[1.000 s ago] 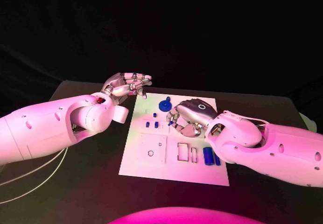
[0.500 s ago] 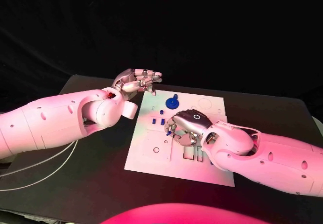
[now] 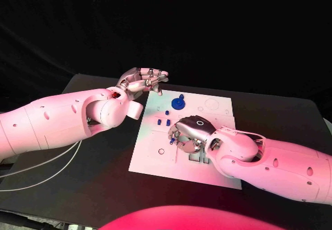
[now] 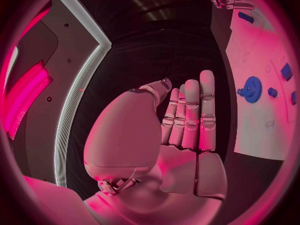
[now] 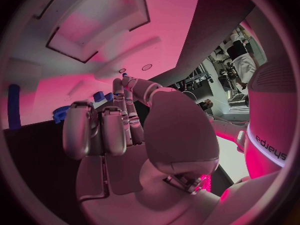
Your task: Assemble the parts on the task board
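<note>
The white task board [image 3: 156, 163] lies in the middle of the black table. A blue gear [image 3: 178, 103] stands near its far edge, with three small blue parts [image 3: 162, 122] just nearer. My right hand [image 3: 192, 134] hovers over the board's middle, fingers partly curled, and a small blue part [image 3: 171, 142] shows at its fingertips, apparently pinched. My left hand [image 3: 143, 79] floats above the board's far left corner, fingers apart, holding nothing. In the left wrist view its fingers [image 4: 190, 117] are straight, beside the gear [image 4: 252, 89]. The right wrist view shows the right hand [image 5: 119, 130] facing the board [image 5: 112, 40].
Rectangular cut-outs [image 3: 195, 158] sit in the board's near half, partly under my right forearm. A round hole [image 3: 160, 151] lies at the near left of the board. White cables [image 3: 41, 167] trail over the table's left side. Bare black table [image 3: 103, 187] surrounds the board.
My right hand has moved over the board toward its near left, carrying the small blue part. The left hand's fingers have not spread. The camera has shifted.
</note>
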